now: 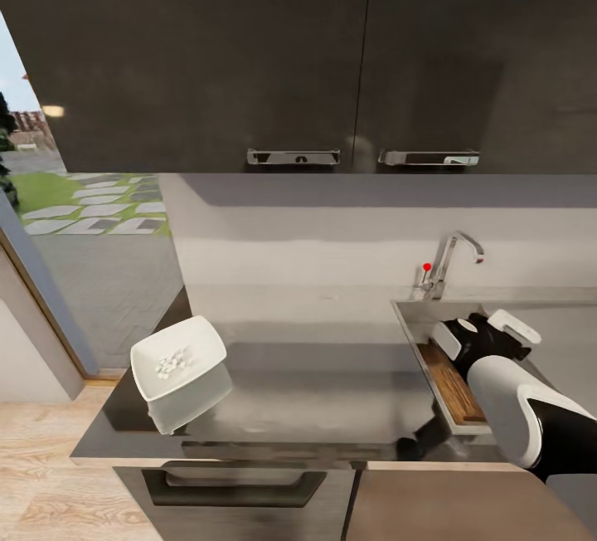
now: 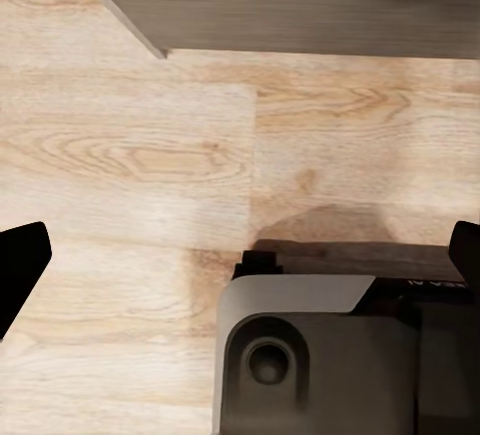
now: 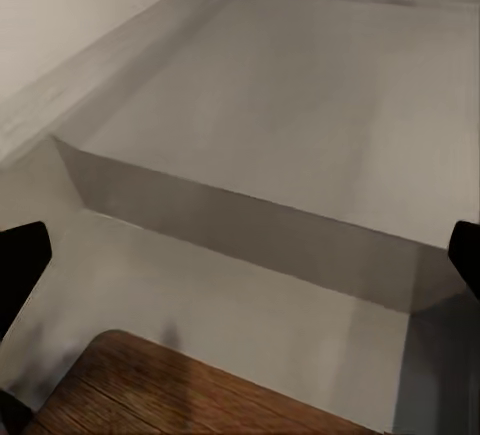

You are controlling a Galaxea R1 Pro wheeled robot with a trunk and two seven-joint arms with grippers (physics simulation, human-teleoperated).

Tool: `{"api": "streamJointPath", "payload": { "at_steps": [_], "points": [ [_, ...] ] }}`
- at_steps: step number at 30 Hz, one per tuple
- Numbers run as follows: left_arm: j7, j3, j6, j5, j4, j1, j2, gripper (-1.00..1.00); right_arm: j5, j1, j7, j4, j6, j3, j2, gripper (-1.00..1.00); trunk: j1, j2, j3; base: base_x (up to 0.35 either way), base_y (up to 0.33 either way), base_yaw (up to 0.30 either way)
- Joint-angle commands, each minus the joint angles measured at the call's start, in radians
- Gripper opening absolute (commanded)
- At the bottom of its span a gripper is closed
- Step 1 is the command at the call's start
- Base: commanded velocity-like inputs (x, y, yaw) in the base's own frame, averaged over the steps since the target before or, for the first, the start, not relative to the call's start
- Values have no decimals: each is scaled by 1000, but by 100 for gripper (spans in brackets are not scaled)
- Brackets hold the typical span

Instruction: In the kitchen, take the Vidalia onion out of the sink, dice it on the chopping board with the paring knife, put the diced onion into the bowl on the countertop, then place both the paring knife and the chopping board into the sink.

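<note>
The one rectangular brown wooden chopping board (image 1: 452, 387) lies inside the rectangular stainless-steel sink (image 1: 408, 317), directly beneath the right gripper (image 1: 485, 330), whose two black fingers stand spread apart and released, grasping nothing. Well apart from the sink, on the glossy grey bench (image 1: 315, 392), sits one shallow white squarish bowl (image 1: 179, 367) holding tiny whitish onion dice (image 1: 172, 363). The left gripper (image 2: 240, 255) hangs released over the pale wood floor (image 2: 130, 155).

- The chopping board (image 1: 454, 387) is lodged in the sink (image 1: 412, 321), just below the fingers (image 1: 448, 339) of the right gripper (image 1: 481, 331).
- The bowl (image 1: 179, 367) is set on the countertop (image 1: 323, 400), well left of those fingers.
- Diced onion (image 1: 172, 363) is held in the bowl.
</note>
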Motion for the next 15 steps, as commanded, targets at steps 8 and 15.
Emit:
{"api": "streamJointPath", "payload": {
  "at_steps": [8,15],
  "points": [
    [-2,-8,-14,6,4,-2,2,100,43,-1,7,0,-5,6,-6,100,1,-2,-2,-13,0,0],
    [-2,-8,-16,6,4,-2,-1,100,52,-1,22,0,-5,6,-5,100,1,-2,-2,-241,0,0]
  ]
}}
